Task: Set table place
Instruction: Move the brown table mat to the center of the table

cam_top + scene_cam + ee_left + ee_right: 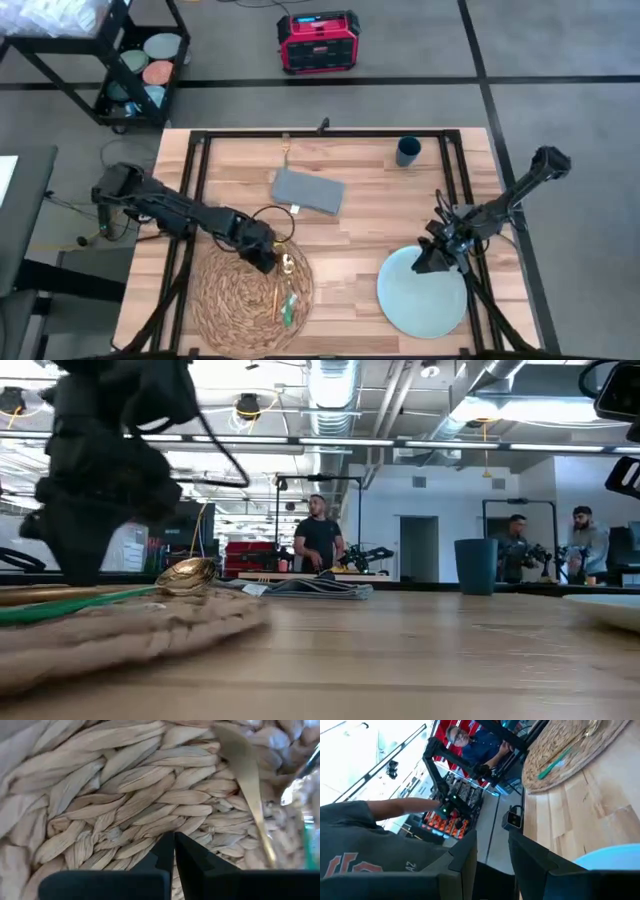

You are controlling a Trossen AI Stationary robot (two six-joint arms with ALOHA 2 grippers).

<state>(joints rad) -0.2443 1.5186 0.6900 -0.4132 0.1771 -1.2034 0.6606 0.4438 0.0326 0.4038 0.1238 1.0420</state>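
A round woven placemat [245,295] lies at the table's near left. On its right part rest a gold spoon [287,266] and a green-handled piece [288,310]. My left gripper [266,260] is shut, low over the mat's far part, just left of the spoon [245,775]. A pale blue plate [422,292] lies flat at the near right. My right gripper [433,262] stands open at its far right rim, nothing between its fingers [492,855]. A grey napkin [308,191] lies mid-table and a dark teal cup [407,151] stands far right. My left gripper points its shut fingertips [165,851] slanting down at the mat's weave [150,827]; I cannot tell whether they touch it. My right gripper has one finger [535,865] next to the plate's rim [610,862]; whether it touches the rim, I cannot tell.
Black rails [196,200] [462,195] run across the tabletop on both sides and along its far edge. A cart [130,60] and a red box [318,42] stand on the floor beyond the table. People [318,535] stand in the room behind.
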